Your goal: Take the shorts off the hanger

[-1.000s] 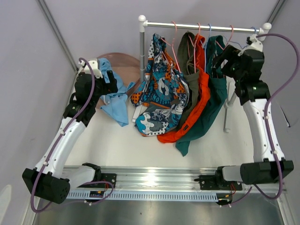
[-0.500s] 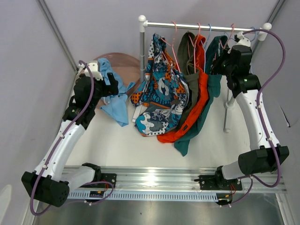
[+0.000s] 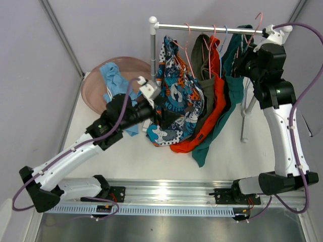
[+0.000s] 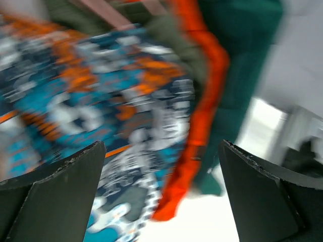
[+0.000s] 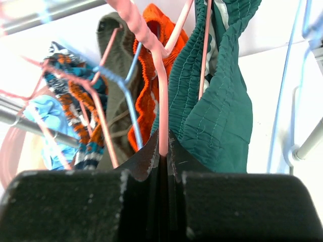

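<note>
Far left: the round pink plastic basin (image 3: 91,86) holds the light blue cloth shorts (image 3: 112,76), so 1 of 5 looks done.
Left arm: it was at the basin 1 second ago and has now swung over to the rack. The left gripper (image 4: 159,196) has its fingers spread wide with nothing in them, aimed at the teal-orange-white-navy print shorts (image 3: 174,101). The wrist view is too blurry to say if it's touching.
Mid rack: the olive green shorts (image 3: 204,75) and bright orange shorts (image 3: 215,108) hang from the silver metal rail (image 3: 202,27).
Right end: the dark teal shorts (image 3: 229,101) are on a thin pink wire hanger (image 5: 160,101), which now sits higher, its hook above the rail.
Right arm: the right gripper (image 5: 164,146) is clamped on that pink wire.
My read: the teal pair is next off, and 4 are still hanging.
</note>
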`<state>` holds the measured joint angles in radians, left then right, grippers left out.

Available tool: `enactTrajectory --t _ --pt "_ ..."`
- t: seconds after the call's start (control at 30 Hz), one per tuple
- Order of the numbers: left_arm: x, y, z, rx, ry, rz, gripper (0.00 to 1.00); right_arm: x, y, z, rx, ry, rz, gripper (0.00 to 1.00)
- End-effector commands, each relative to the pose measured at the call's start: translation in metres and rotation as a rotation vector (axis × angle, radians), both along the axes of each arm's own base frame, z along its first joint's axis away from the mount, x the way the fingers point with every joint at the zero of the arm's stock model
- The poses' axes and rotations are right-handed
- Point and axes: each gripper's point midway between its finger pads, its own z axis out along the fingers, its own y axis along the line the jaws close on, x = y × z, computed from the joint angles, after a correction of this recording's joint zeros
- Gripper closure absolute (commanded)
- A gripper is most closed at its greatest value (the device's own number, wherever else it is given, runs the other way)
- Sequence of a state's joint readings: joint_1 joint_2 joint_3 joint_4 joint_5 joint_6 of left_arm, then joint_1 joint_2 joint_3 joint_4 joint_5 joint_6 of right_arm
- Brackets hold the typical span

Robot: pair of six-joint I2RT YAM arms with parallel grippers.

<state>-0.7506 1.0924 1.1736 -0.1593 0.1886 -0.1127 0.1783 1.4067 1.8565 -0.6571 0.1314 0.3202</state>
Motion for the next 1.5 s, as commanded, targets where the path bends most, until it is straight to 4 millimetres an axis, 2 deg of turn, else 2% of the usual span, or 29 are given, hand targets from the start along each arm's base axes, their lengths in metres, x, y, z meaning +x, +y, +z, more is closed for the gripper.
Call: enactTrajectory --t 0.0,0.03,0.07,0.1,0.13,0.17,0.2,0.23,0.27,0.3,0.37,0.4,0.57,0.67,0.73,0.77,0.9,0.93,0.97,1.03,1.07,1.1,1.17,1.2,1.27,1.33,1.37,1.4,1.47 --pt "-0.033 -0.045 0.034 -0.076 -0.088 -0.127 0.01 -0.042 -0.005 0.075 0.037 -0.212 -0.016 1.0" --pt "-0.032 -0.059 0.023 -0.056 -0.084 -0.121 0.01 -0.047 0.0 0.071 0.046 -0.202 -0.002 1.0" --pt "-0.052 -0.078 0.026 -0.064 -0.093 -0.176 0.01 -0.051 0.003 0.068 0.067 -0.198 0.0 1.0" --pt "-0.056 -0.089 0.032 -0.086 -0.115 -0.189 0.01 -0.059 0.005 0.059 0.076 -0.184 0.005 1.0" --pt "-0.058 -0.108 0.022 -0.066 -0.109 -0.21 0.01 -0.065 0.014 0.057 0.09 -0.186 0.03 1.0" --pt "-0.07 -0.122 0.024 -0.07 -0.114 -0.24 0.01 -0.068 0.018 0.053 0.106 -0.179 0.037 1.0" --pt "-0.073 -0.133 0.031 -0.084 -0.127 -0.251 0.01 -0.071 0.019 0.049 0.113 -0.175 0.027 1.0" --pt "-0.076 -0.143 0.028 -0.076 -0.133 -0.265 0.01 -0.077 0.024 0.042 0.113 -0.161 0.041 1.0" --pt "-0.08 -0.162 0.013 -0.046 -0.12 -0.277 0.01 -0.079 0.026 0.039 0.117 -0.151 0.043 1.0" --pt "-0.08 -0.17 0.03 -0.078 -0.143 -0.275 0.01 -0.081 0.026 0.037 0.126 -0.144 0.037 1.0" --pt "-0.084 -0.192 0.015 -0.05 -0.14 -0.295 0.01 -0.087 0.028 0.034 0.126 -0.133 0.044 1.0" --pt "-0.085 -0.198 0.033 -0.081 -0.159 -0.299 0.01 -0.089 0.028 0.034 0.128 -0.133 0.042 1.0" --pt "-0.082 -0.225 0.026 -0.066 -0.16 -0.286 0.01 -0.1 0.024 0.04 0.137 -0.15 0.038 1.0" --pt "-0.08 -0.23 0.025 -0.072 -0.158 -0.28 0.04 -0.105 0.022 0.042 0.141 -0.156 0.039 1.0" --pt "-0.076 -0.233 0.016 -0.056 -0.15 -0.263 0.27 -0.106 0.021 0.042 0.141 -0.155 0.036 1.0" --pt "-0.074 -0.234 0.012 -0.047 -0.146 -0.254 0.51 -0.107 0.021 0.044 0.143 -0.16 0.036 1.0" --pt "-0.07 -0.233 -0.004 -0.01 -0.12 -0.23 1.0 -0.107 0.018 0.047 0.138 -0.17 0.025 1.0" --pt "-0.073 -0.229 -0.002 -0.011 -0.117 -0.234 1.0 -0.105 0.018 0.048 0.133 -0.171 0.021 1.0" --pt "-0.076 -0.226 -0.02 0.017 -0.103 -0.239 1.0 -0.104 0.016 0.049 0.121 -0.175 0.012 1.0" --pt "-0.086 -0.22 -0.02 0.008 -0.097 -0.246 1.0 -0.097 0.014 0.053 0.105 -0.18 -0.003 1.0" --pt "-0.092 -0.208 -0.034 0.032 -0.083 -0.241 1.0 -0.094 0.012 0.054 0.091 -0.178 -0.011 1.0" --pt "-0.097 -0.203 -0.035 0.026 -0.074 -0.24 1.0 -0.087 0.013 0.052 0.082 -0.169 -0.015 1.0" --pt "-0.117 -0.188 -0.034 0.008 -0.072 -0.25 1.0 -0.081 0.003 0.061 0.079 -0.186 -0.04 1.0" --pt "-0.135 -0.184 -0.05 0.027 -0.05 -0.274 1.0 -0.075 0.004 0.06 0.073 -0.178 -0.034 1.0" --pt "-0.151 -0.171 -0.057 0.024 -0.038 -0.276 1.0 -0.071 -0.007 0.07 0.074 -0.197 -0.059 1.0" --pt "-0.173 -0.165 -0.083 0.056 -0.008 -0.302 1.0 -0.068 -0.011 0.073 0.074 -0.197 -0.061 1.0" --pt "-0.175 -0.163 -0.085 0.047 -0.002 -0.296 1.0 -0.069 -0.015 0.078 0.076 -0.207 -0.07 1.0" --pt "-0.176 -0.161 -0.094 0.048 0.028 -0.285 1.0 -0.07 -0.016 0.075 0.081 -0.196 -0.072 1.0" --pt "-0.17 -0.162 -0.095 0.047 0.033 -0.255 1.0 -0.076 -0.012 0.069 0.098 -0.176 -0.052 1.0"
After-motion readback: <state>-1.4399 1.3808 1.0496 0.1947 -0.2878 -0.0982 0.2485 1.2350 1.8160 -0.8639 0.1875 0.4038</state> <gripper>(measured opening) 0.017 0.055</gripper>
